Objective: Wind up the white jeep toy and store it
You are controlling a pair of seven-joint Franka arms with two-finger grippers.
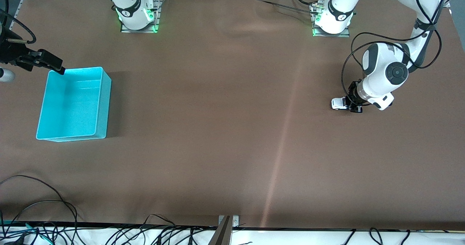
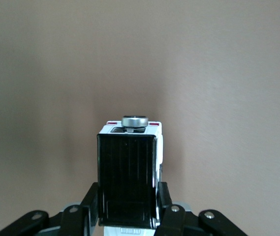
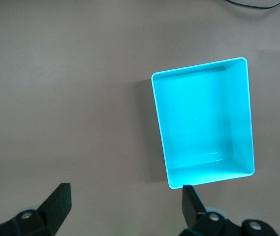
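Left claw clamps white jeep toy.

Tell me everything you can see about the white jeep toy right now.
The white jeep toy is small and boxy, plastic-looking, with a glossy black ribbed roof, a silver spare wheel at one end and small red marks beside it. It is held just above the brown table toward the left arm's end, clamped between the left gripper jaws.
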